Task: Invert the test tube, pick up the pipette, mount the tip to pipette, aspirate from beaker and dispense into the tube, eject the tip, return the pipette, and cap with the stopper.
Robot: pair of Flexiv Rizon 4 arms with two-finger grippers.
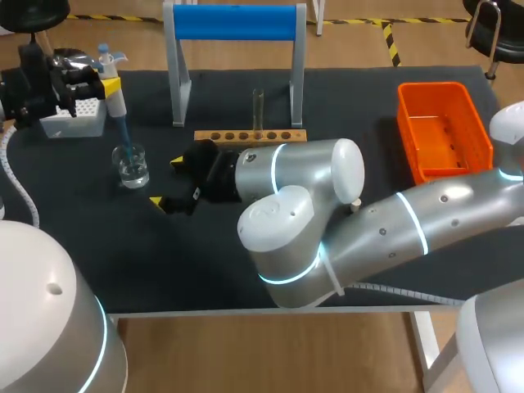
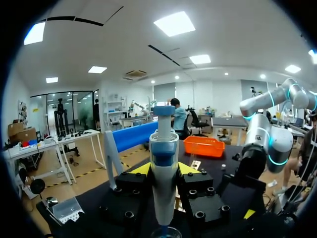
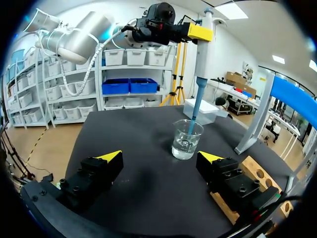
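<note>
One glass beaker stands on the black table, holding clear liquid in its lower part. The blue tip of the one pipette dips into it. One test tube stands upright in the wooden rack, well apart from the one orange basket. The left gripper clamps the pipette's body from both sides. The right gripper gapes wide just short of the beaker, holding nothing.
</note>
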